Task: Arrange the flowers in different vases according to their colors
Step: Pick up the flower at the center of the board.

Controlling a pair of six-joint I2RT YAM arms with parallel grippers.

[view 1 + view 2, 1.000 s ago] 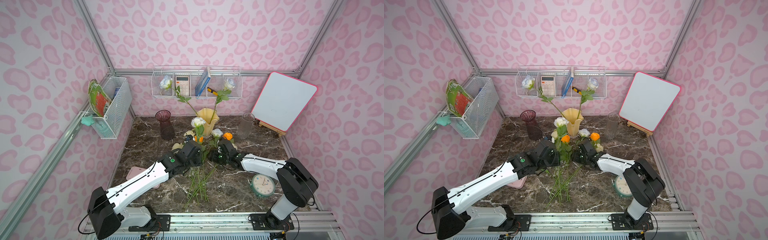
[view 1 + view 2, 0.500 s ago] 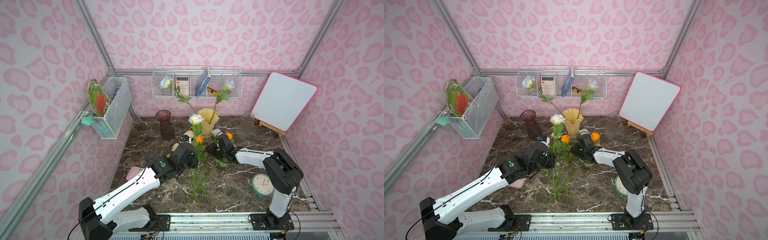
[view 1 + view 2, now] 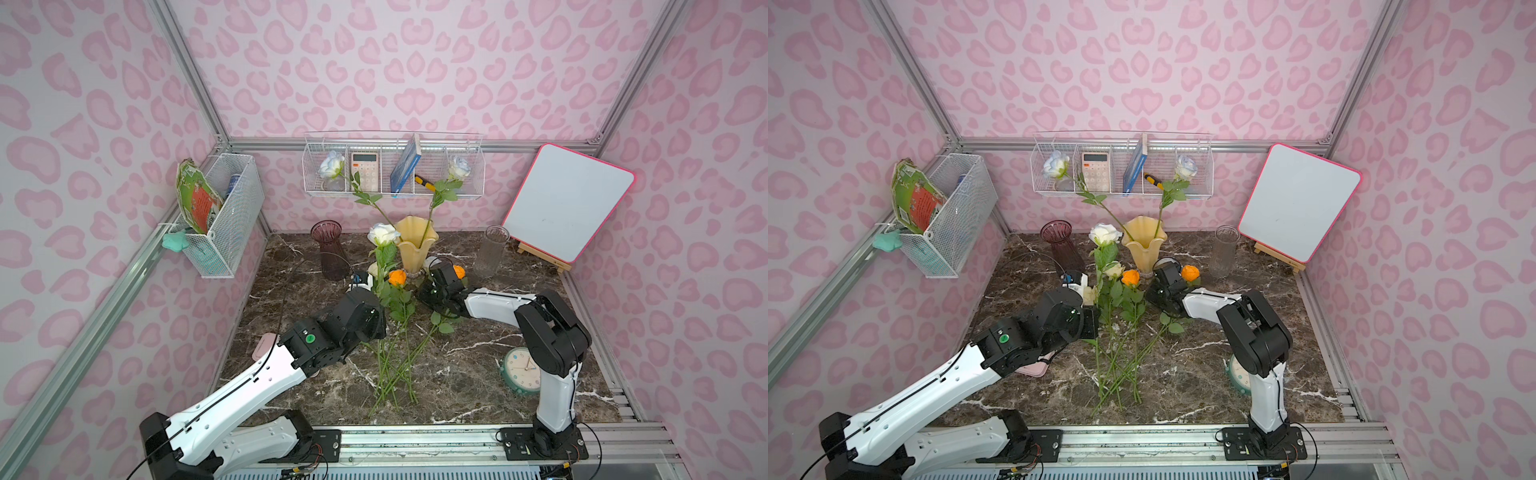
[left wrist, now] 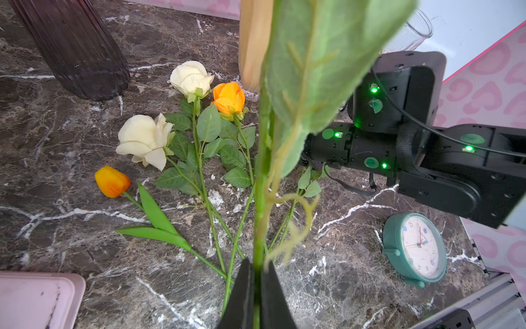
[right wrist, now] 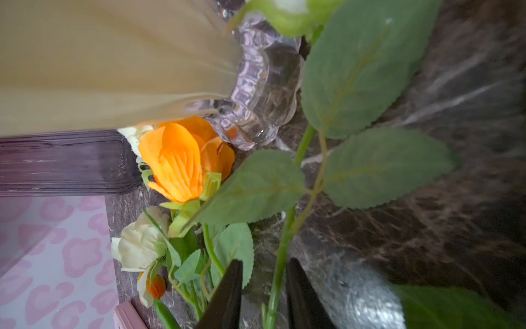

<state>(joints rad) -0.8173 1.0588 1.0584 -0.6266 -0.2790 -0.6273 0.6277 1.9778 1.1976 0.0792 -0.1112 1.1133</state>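
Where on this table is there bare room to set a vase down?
Bare marble lies between the clear vase, the whiteboard and the right arm; also between the stems and the clock, and left of the purple vase. It is crowded before the yellow vase, where loose flowers and the left arm meet.

I am logging colours only. White rose on a green stem; orange rose; cream rose; orange tulip bud with green leaves. Ribbed vase is reading dark purple, wavy vase yellow, cylinder vase clear. Tabletop is showing dark brown marble, white-veined. Walls are showing pale pink with darker pink blotches. Clock is reading teal, whiteboard white, pink-edged.
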